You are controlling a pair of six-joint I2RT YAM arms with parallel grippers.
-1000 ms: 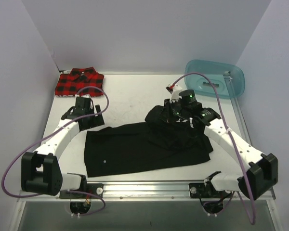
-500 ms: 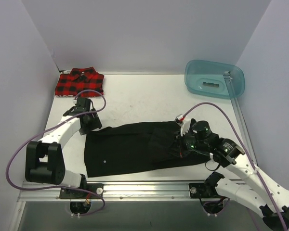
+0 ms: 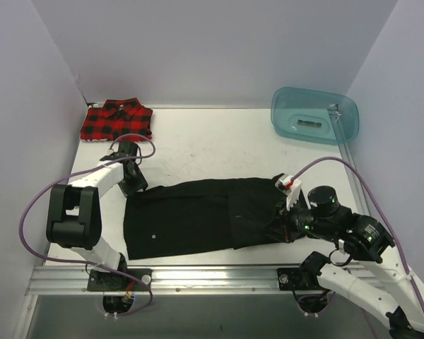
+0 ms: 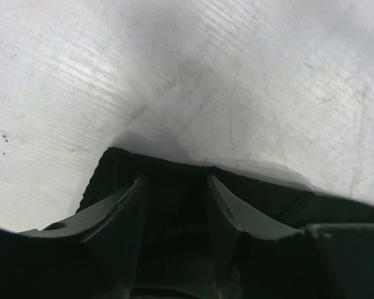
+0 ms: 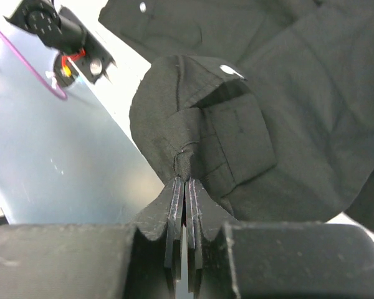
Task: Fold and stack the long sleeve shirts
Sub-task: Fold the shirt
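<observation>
The black long sleeve shirt (image 3: 198, 219) lies spread across the near middle of the table. My left gripper (image 3: 136, 185) is down at its far left corner. In the left wrist view that gripper (image 4: 173, 180) has its fingers (image 4: 112, 205) apart, with the black cloth (image 4: 162, 165) between and under them. My right gripper (image 3: 281, 224) is at the shirt's right end. It is shut (image 5: 184, 180) on a pinched fold of the black shirt (image 5: 237, 131), with a white button just beyond. The red-and-black plaid shirt (image 3: 116, 121) lies folded at the far left corner.
A translucent teal tub (image 3: 314, 116) stands at the far right. White walls close in the table on the left, back and right. A metal rail (image 3: 212, 277) runs along the near edge between the arm bases.
My right gripper has pulled the bunched right part of the black shirt toward the near right, stretching it flatter. My left gripper has come down onto the shirt's far left corner, its jaws narrowing.
</observation>
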